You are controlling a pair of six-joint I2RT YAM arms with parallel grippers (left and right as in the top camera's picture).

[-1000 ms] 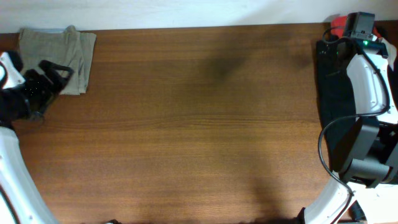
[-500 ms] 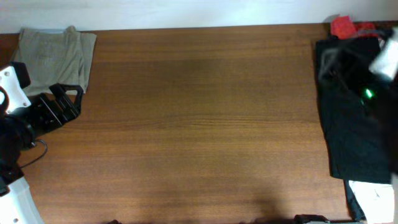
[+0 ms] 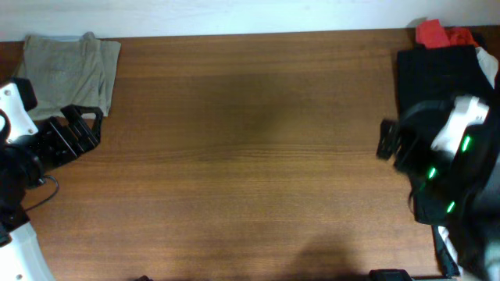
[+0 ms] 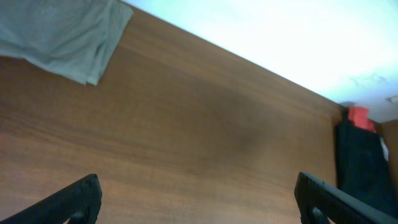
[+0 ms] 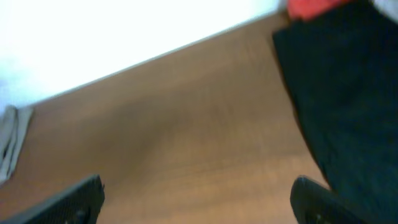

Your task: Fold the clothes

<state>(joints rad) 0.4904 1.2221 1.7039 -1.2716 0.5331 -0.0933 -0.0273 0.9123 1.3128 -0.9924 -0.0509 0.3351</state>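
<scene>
My left gripper (image 3: 87,126) is spread wide, empty, just beside the folded khaki shorts (image 3: 69,72). Right gripper (image 3: 388,141) is spread too, empty, by the black garment (image 3: 434,78).

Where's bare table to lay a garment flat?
Bare: the wide wooden table middle, between khaki shorts far left and black garment right. Crowded: right edge, with black garment, red garment and right claw; left claw hangs beside the shorts.
</scene>
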